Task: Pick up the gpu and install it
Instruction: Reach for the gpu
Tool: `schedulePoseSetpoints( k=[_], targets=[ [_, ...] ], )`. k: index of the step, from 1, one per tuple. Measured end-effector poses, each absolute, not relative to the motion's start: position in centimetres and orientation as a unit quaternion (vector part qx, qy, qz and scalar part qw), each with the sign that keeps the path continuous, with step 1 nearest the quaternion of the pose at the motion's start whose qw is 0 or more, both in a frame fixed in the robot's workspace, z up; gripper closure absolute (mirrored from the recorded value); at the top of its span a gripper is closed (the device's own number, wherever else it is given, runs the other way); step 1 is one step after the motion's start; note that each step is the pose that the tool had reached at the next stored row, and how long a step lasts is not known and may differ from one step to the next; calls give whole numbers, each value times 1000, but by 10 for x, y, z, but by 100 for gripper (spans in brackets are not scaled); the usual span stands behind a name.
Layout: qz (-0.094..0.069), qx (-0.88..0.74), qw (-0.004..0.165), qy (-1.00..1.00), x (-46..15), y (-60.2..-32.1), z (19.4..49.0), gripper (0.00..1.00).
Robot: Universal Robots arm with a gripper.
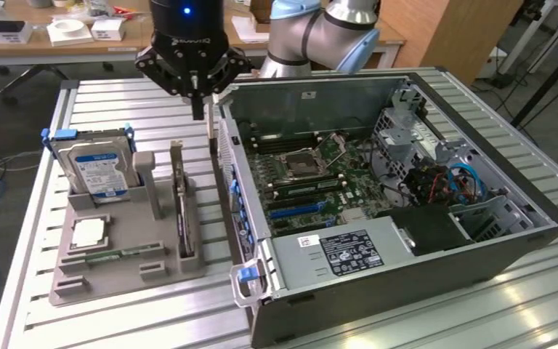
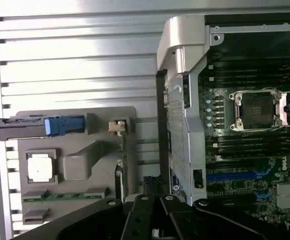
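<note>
One pincer [image 1: 198,110] | jaws together | upper centre of frame, above counter [image 1: 114,102] | gpu [image 1: 177,200] upright in grey holder [image 1: 114,275] | frame-left of computer case [image 1: 386,305]

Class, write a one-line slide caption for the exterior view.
Robot gripper, jaws shut, hovers above the gap between grey holder and open computer case; gpu stands edge-on in the holder.

Robotics lab — slatted aluminium bench [image 1: 114,102], opened computer case [image 1: 395,291], robot arm [image 1: 328,33], cluttered wooden desks [image 1: 104,49] behind
</note>
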State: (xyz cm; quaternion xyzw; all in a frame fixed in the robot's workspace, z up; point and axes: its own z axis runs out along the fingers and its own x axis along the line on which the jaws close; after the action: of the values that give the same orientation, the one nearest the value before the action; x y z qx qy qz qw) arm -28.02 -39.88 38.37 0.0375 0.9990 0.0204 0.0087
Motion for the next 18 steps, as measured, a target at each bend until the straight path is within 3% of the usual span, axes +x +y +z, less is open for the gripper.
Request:
schedulePoseSetpoints(
  k=[18],
  targets=[
    [20, 38, 5, 999, -301, -408, 382, 90]
  ],
)
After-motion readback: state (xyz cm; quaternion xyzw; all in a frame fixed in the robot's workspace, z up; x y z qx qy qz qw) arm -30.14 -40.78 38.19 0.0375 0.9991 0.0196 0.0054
